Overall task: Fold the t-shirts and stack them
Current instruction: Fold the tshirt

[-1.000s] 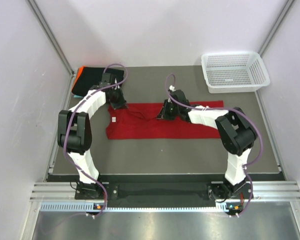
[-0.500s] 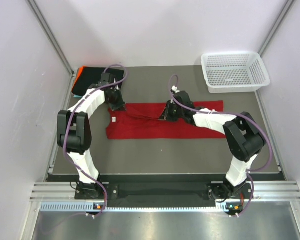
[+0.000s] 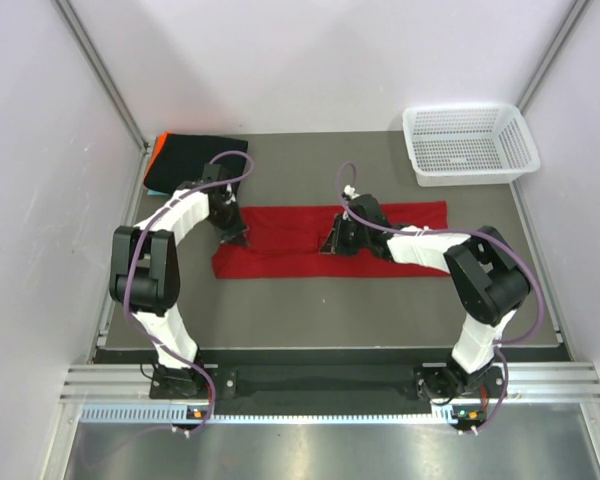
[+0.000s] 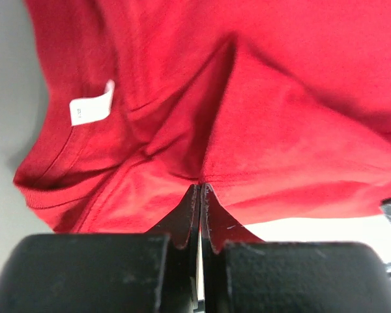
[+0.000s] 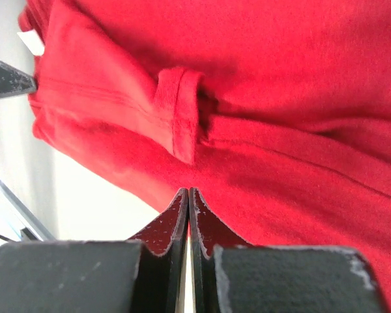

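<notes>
Mid-fold: left gripper (image 4: 200,188) clamps the red shirt (image 3: 280,263) at its jaw tips, right gripper is shut just short of the folded edge; next, probably lay it evenly

Left claw (image 3: 236,236) and right claw (image 3: 332,246) have both moved back toward the arm bases, dragging the red t-shirt (image 3: 280,262) far edge along. Left arm now overlaps less of the black t-shirt (image 3: 195,160), showing more of it.

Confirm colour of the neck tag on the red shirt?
White tag at the collar of the red t-shirt; clearest in the left wrist view.
</notes>
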You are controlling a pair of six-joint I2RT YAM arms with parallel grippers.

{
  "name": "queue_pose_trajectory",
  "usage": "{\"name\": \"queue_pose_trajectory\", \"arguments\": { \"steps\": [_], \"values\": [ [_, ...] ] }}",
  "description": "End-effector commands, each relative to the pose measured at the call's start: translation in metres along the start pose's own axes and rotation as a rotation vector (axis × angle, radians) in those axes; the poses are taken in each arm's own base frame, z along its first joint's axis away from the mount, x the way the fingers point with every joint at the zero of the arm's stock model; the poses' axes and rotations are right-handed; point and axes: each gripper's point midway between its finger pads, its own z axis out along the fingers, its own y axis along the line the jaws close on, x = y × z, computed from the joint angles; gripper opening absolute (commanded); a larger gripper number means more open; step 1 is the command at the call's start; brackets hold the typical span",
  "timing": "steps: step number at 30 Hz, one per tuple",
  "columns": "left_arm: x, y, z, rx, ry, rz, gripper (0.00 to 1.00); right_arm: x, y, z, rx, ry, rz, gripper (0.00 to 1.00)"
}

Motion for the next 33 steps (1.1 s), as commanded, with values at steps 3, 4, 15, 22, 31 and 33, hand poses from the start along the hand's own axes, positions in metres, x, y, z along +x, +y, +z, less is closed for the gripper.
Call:
{"name": "queue_pose_trajectory", "arguments": {
  "steps": [3,4,15,22,31,33],
  "values": [
    [0.012,0.013,-0.005,-0.035,-0.013,-0.017,0.0,-0.005,0.017,-0.005,-0.055,-0.021,-0.052,0.0],
    [0.014,0.012,-0.005,-0.026,-0.007,-0.016,0.0,-0.006,0.018,-0.006,-0.059,-0.02,-0.055,0.0],
    [-0.042,-0.009,-0.048,-0.048,-0.148,0.052,0.29,-0.042,0.047,-0.022,-0.056,-0.052,-0.125,0.14],
    [-0.049,-0.045,-0.027,0.145,-0.15,0.069,0.29,-0.048,0.061,0.005,-0.118,-0.013,-0.103,0.13],
    [-0.037,0.04,0.037,-0.255,-0.124,-0.086,0.26,-0.038,0.006,0.044,0.004,0.012,-0.066,0.13],
    [-0.032,0.053,0.043,-0.31,-0.122,-0.111,0.25,-0.038,-0.004,0.046,0.032,0.013,-0.067,0.13]
  ]
}}
